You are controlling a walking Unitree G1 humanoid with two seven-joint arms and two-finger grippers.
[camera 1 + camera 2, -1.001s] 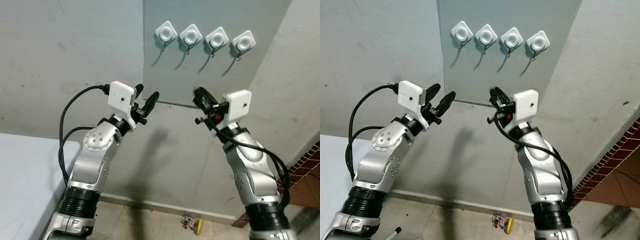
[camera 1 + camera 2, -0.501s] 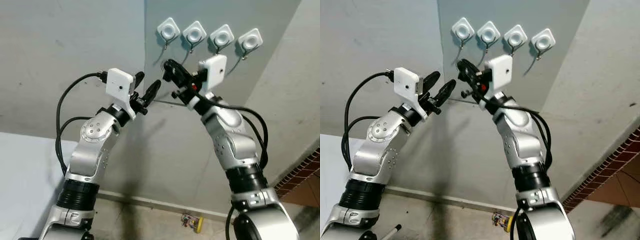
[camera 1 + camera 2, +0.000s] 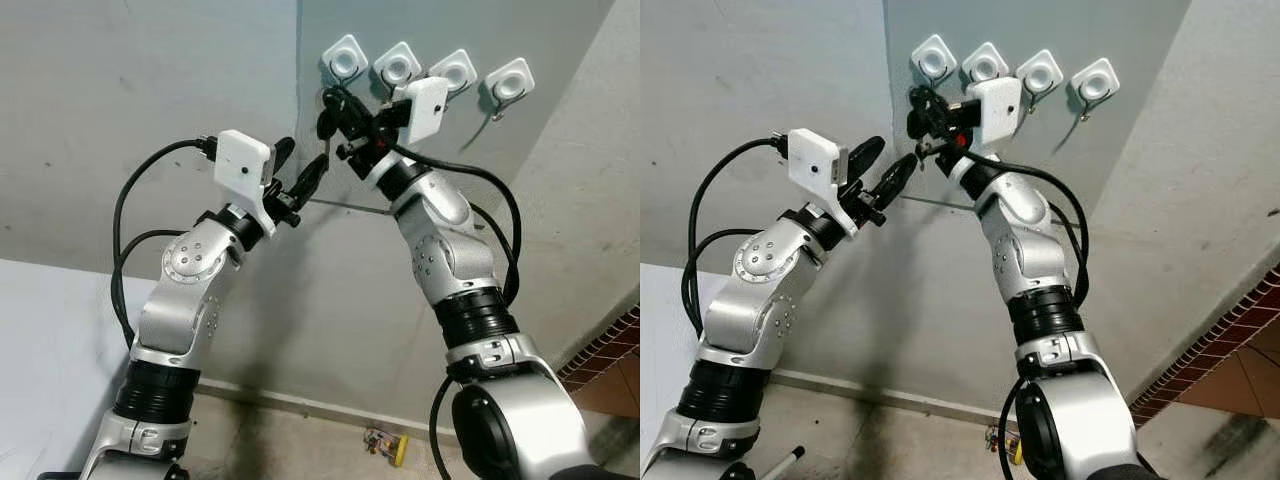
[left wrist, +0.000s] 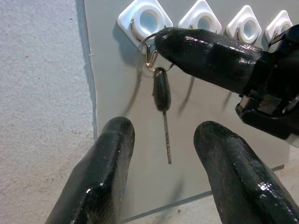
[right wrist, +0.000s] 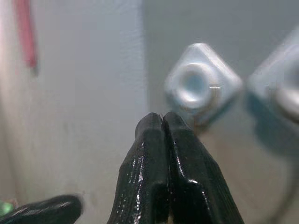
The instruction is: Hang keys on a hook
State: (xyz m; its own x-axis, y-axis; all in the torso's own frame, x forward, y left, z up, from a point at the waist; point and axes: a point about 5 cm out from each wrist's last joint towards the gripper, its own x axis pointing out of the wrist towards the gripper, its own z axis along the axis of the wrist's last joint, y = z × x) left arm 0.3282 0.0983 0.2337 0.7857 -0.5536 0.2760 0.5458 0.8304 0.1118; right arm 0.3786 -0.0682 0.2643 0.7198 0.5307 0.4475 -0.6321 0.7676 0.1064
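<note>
Key [image 4: 162, 91] dangling at leftmost hook [image 4: 150, 57], right gripper [image 5: 162, 122] pinching its ring

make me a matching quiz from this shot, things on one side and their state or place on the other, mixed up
Things:
1. right gripper
2. left gripper
3. key
4. leftmost hook

States or places:
A. fingers apart, pointing up toward the hooks
B. dangles by its ring, blade down
C. fingers pressed together at the key's ring
D. metal, under a white diamond-shaped base

Pairs: 1-C, 2-A, 3-B, 4-D
</note>
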